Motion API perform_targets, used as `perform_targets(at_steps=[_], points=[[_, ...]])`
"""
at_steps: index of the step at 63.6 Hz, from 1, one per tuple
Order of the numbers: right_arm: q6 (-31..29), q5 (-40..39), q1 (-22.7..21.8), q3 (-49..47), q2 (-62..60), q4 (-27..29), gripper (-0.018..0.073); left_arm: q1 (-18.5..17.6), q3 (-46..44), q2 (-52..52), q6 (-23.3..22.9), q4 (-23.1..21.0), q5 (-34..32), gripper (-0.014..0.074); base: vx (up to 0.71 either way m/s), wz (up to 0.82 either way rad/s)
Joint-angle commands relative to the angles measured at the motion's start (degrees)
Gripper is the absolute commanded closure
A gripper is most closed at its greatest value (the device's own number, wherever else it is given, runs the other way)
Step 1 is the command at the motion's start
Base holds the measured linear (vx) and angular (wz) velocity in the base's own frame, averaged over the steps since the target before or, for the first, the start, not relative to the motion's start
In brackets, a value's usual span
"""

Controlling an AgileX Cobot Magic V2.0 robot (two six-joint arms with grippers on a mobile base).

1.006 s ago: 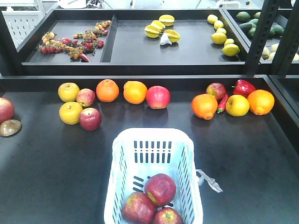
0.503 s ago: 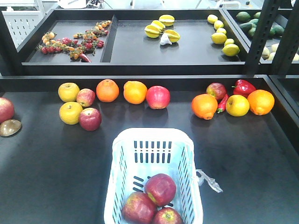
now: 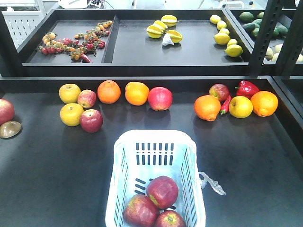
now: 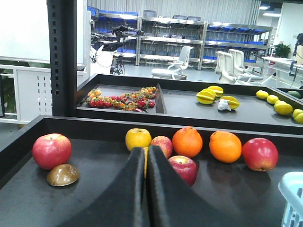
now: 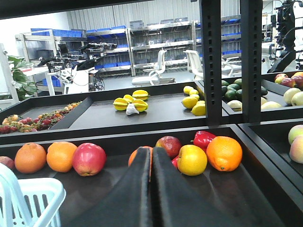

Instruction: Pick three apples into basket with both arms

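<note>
Nothing is moving from a second ago: three dark red apples [image 3: 158, 205] are sitting inside the pale slotted plastic basket [image 3: 156, 142]; left gripper [image 4: 145, 163] and right gripper [image 5: 152, 163] are pressed together, empty, suggesting completion.

You see the basket [image 3: 156, 175] at the near edge of the table [image 3: 57, 170], about the middle. Three apples [image 3: 162, 191] lie in its near end, touching one another. Behind it, a row of fruit runs along the table's far side: a cluster to your left [image 3: 80, 106], two oranges [image 3: 123, 92] and an apple [image 3: 160, 98] behind the basket, another cluster to your right [image 3: 234, 103]. Beyond the row sits a raised tray [image 3: 137, 52].
</note>
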Motion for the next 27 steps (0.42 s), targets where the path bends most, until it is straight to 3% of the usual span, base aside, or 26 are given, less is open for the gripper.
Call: perform_targets(at_steps=[1, 27], points=[[0.1, -4.2, -0.1, 0.9, -0.6, -0.6, 0.0568, 0.1, 1.3, -0.9, 0.0, -0.4, -4.5, 0.0603, 0.0, 0.0], [0.1, -4.2, -0.1, 0.9, -0.6, -0.6, 0.0568, 0.1, 1.3, -0.9, 0.0, -0.4, -4.5, 0.0603, 0.0, 0.0]])
